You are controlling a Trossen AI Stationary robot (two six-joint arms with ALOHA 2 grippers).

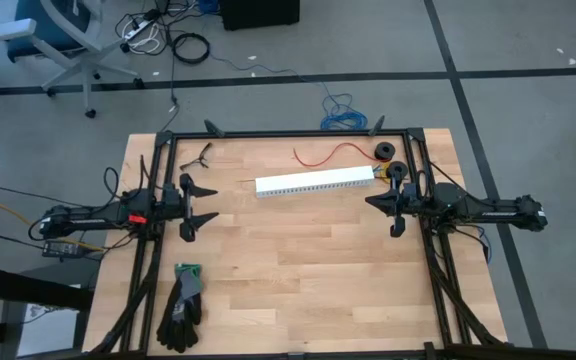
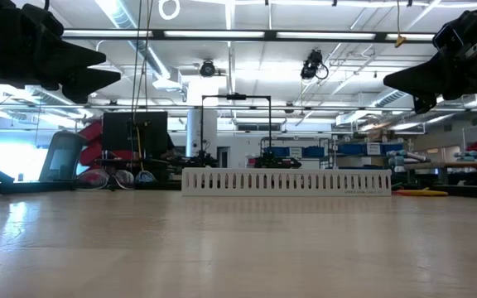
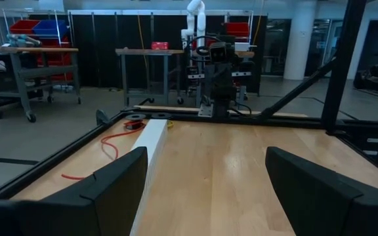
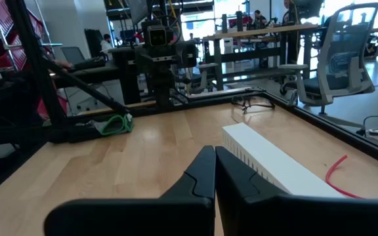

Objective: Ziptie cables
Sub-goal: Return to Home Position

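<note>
Of the cables, only yellow and dark strands show at the right end of a white slotted channel [image 1: 315,183], and a thin reddish wire at its left end. I cannot make out the rest of the bundle. My left gripper [image 1: 215,203] hovers open over the table's left side, pointing level toward the right, with nothing between its fingers [image 3: 110,187]. My right gripper [image 1: 368,201] hovers shut over the right side, pointing level toward the left, just near of the channel's right end. It holds nothing in the right wrist view [image 4: 214,154].
A single red wire [image 1: 333,153] lies behind the channel, with two dark rolls [image 1: 382,151] beside it at the far right. Thin black strips [image 1: 203,153] lie at the far left. A pair of gloves [image 1: 181,305] lies at the near left. A black frame [image 1: 288,133] borders the table.
</note>
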